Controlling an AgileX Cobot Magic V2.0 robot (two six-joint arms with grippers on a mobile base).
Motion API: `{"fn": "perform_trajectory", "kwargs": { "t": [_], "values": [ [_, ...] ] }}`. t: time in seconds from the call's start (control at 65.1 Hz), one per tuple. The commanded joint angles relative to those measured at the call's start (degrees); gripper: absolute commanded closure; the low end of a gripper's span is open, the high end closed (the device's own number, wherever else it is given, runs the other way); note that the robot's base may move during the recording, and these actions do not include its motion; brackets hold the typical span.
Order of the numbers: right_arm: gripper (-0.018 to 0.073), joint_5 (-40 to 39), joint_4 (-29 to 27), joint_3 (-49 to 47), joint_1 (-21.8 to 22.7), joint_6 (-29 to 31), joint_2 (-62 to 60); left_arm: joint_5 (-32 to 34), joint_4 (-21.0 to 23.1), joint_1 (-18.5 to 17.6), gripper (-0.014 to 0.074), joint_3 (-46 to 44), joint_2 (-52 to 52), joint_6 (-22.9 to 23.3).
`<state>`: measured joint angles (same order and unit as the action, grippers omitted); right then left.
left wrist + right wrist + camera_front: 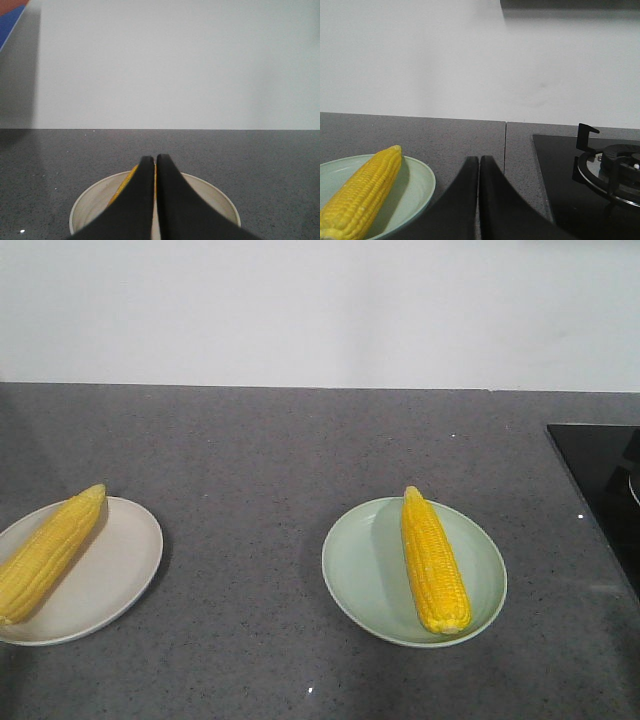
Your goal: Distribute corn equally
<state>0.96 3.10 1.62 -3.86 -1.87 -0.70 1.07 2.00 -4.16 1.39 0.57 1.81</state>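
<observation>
We count one grey speckled table, two plates and two cobs of corn. The table runs back to a white wall, and a wide bare stretch of it lies behind and between the plates. At its right edge sits a black glass hob, cut off by the frame in the front view; the right wrist view shows one burner grate on it, only partly in frame.

The beige plate lies at the left, its left part cut off by the frame. The pale green plate lies right of centre, well apart from the beige plate and near the hob.

One cob lies on each plate. The left cob lies slanted across the beige plate, its butt end near the frame's edge. The right cob lies on the right half of the green plate, tip pointing away from us.

Neither arm shows in the front view. The left gripper is held level, short of the beige plate, with its fingers together, hiding most of the cob behind them. The right gripper also has its fingers together, held level on the near side of the green plate, holding nothing.
</observation>
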Motion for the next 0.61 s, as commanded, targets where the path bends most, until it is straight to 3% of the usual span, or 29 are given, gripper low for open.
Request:
{"fn": "perform_trajectory", "kwargs": {
  "t": [0.0, 0.599],
  "values": [
    [0.0561, -4.63, 0.43, 0.45, 0.06, -0.29, -0.45, 4.08, 0.51, -0.41, 0.0603, -0.94, 1.01, -0.06],
    [0.0561, -4.63, 0.59, 0.45, 0.06, -0.28, -0.45, 4.08, 0.51, -0.41, 0.0603, -0.94, 1.01, -0.06]
  ]
}}
